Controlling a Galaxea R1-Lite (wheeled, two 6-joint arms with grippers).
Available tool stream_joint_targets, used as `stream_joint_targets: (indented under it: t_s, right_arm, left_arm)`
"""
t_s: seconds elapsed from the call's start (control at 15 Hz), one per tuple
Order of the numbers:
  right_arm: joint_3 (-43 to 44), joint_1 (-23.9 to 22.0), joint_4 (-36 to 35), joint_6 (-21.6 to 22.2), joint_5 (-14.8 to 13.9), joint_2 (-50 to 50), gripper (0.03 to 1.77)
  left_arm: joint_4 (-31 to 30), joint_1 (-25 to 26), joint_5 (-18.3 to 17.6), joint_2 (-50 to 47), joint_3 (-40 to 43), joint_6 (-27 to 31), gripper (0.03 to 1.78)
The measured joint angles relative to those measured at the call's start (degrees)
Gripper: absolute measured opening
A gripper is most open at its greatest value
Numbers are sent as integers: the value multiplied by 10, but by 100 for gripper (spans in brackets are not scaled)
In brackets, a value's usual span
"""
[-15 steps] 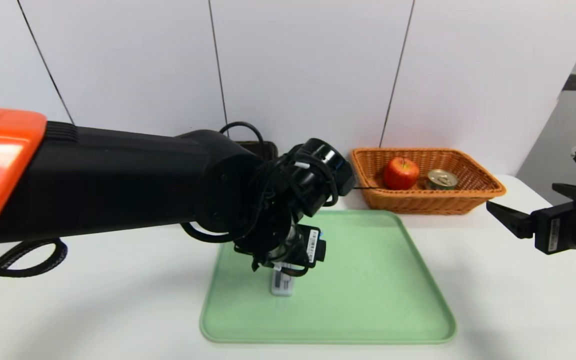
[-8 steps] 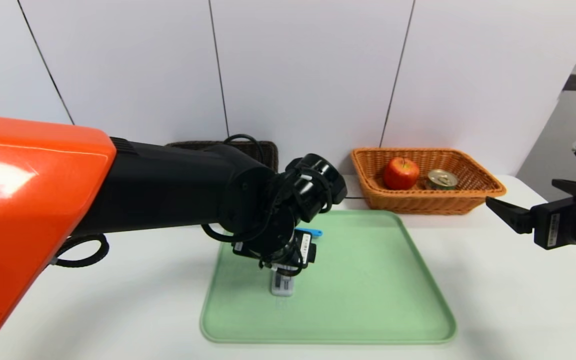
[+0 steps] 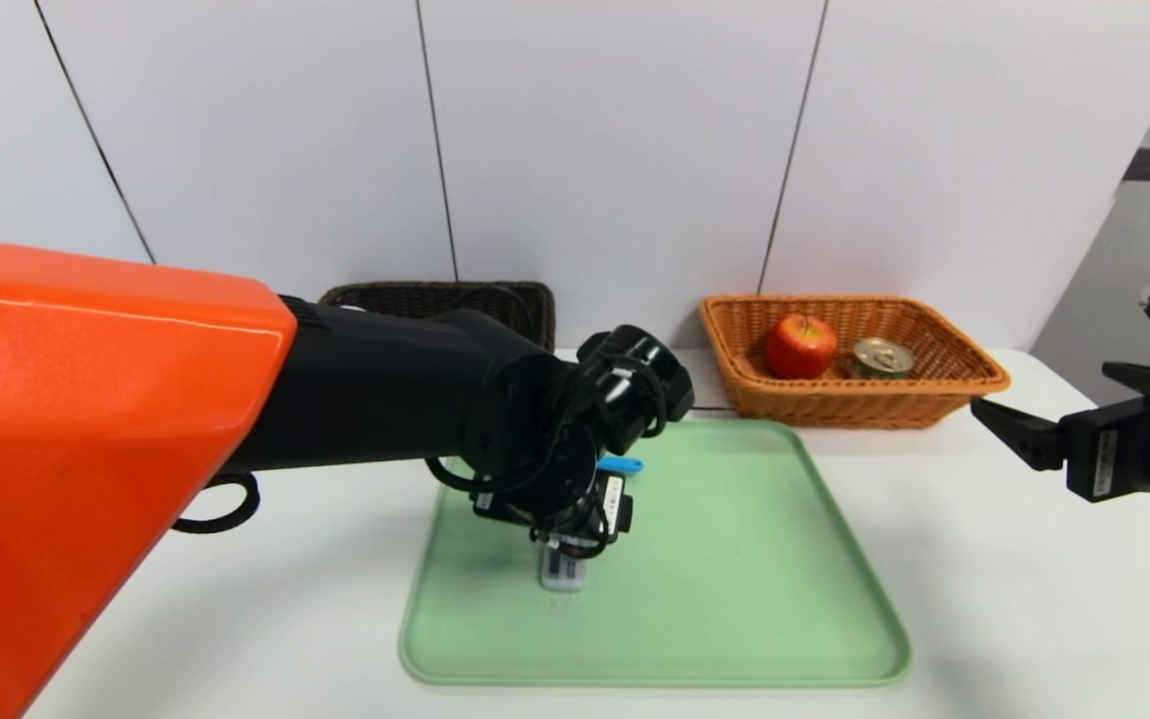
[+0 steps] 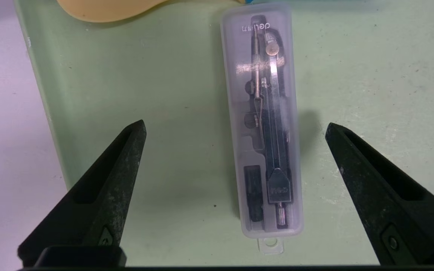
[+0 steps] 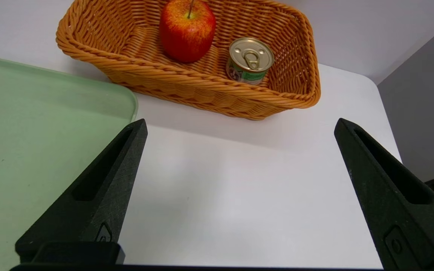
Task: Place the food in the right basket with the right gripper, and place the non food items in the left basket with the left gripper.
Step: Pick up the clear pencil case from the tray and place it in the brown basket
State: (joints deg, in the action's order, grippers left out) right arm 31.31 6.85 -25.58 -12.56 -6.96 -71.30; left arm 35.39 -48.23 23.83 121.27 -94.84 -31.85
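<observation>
We see the left gripper [image 4: 236, 128] poised over the green tray [image 3: 735, 599], jaws spread wide either side of the clear compass case [image 4: 262, 124] lying flat there. The right gripper [image 5: 239, 128] hangs open above the table; apple [image 3: 800, 346] and tin [image 3: 880, 357] sit in the orange basket [image 3: 934, 394].

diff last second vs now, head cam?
The left arm swung in and lowered toward the tray; its left pincer is open over the grey case, nothing gripped yet. The move uncovered the dark basket and a blue handle. Unchanged: right pincer open and parked, apple and tin in the orange basket, case in place.
</observation>
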Motion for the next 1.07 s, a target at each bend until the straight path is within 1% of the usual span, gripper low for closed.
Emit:
stream_joint_targets:
  t_s: [0.73,1.07]
  right_arm:
    - [-1,0,0,2,0,-2,171]
    - [-1,0,0,2,0,-2,171]
  left_arm:
    - [0,1,3,12,0,-1,169]
    - [-7,1,-1,14,2,0,169]
